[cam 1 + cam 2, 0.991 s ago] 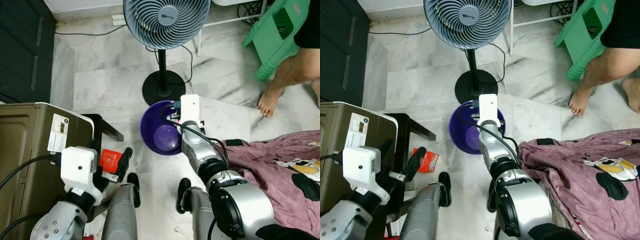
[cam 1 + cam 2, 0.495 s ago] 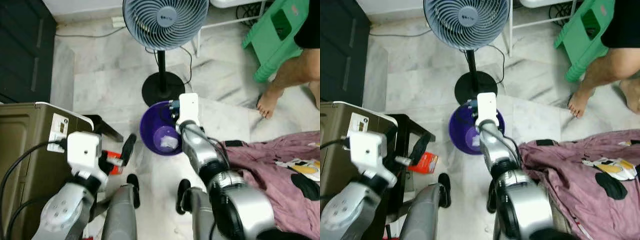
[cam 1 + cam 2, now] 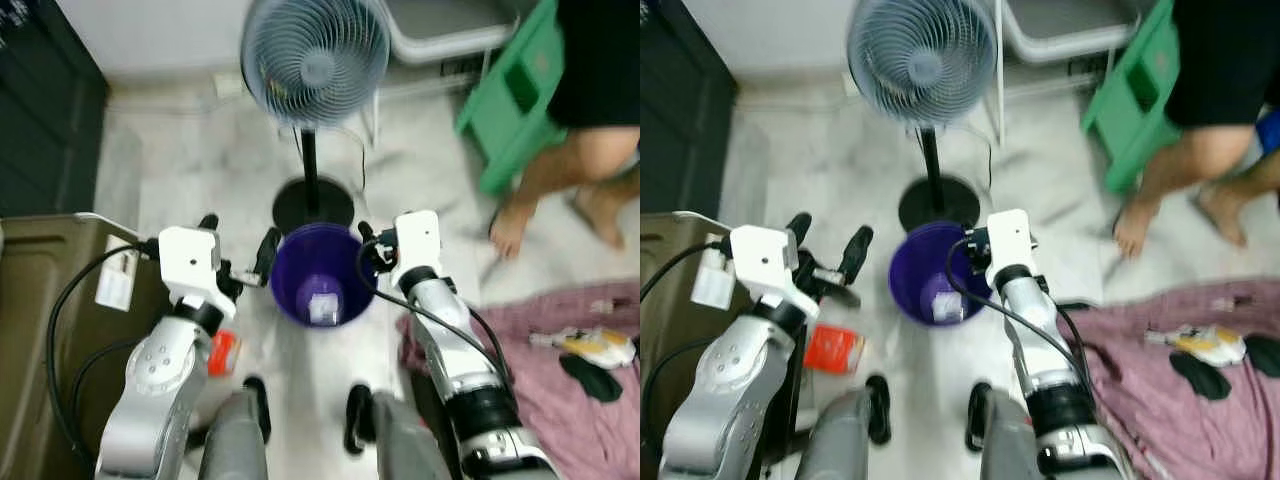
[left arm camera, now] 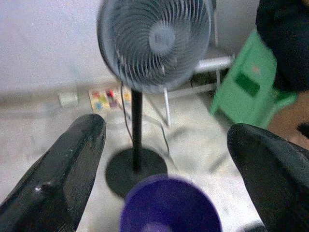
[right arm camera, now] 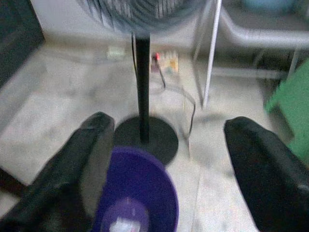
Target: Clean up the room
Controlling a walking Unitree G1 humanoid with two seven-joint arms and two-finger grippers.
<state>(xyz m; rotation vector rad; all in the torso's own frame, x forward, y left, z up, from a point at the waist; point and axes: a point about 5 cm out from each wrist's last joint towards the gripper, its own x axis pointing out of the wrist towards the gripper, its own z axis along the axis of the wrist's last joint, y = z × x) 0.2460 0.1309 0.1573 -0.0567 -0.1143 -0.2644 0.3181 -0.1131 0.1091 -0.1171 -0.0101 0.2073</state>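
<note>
Purple plastic, the bin (image 3: 320, 272) stands on the pale marble floor (image 3: 200, 180) just in front of the fan (image 3: 314, 70), whose round black base (image 3: 313, 203) sits right behind the bin's far rim. At the bottom of the bin lies one small whitish scrap (image 3: 322, 307), likely crumpled paper or wrapper; nothing else can be made out in it. The left pincer (image 3: 827, 250) hovers beside the bin's left rim with its two black fingers (image 4: 63, 174) spread apart and nothing between them. The right pincer (image 5: 174, 169) hangs over the right rim, fingers likewise wide apart and empty, with the bin mouth showing between them in the right wrist view. By its look the bin should be light and fairly stiff, with a smooth, slippery wall, so a one-sided pinch on the thin rim might tip it; taking it by the rim on opposite sides, one pincer each, seems the safer hold, and keeping it upright would keep the scrap in. Other clutter near it: a small red box (image 3: 223, 352) on the floor to the left, beside a brown cabinet (image 3: 40, 300), and a crumpled maroon cloth (image 3: 560, 340), soft and limp, on the right. A person's bare legs (image 3: 560, 180) stand by a green stool (image 3: 510, 100) beyond; the picture is blurred.
</note>
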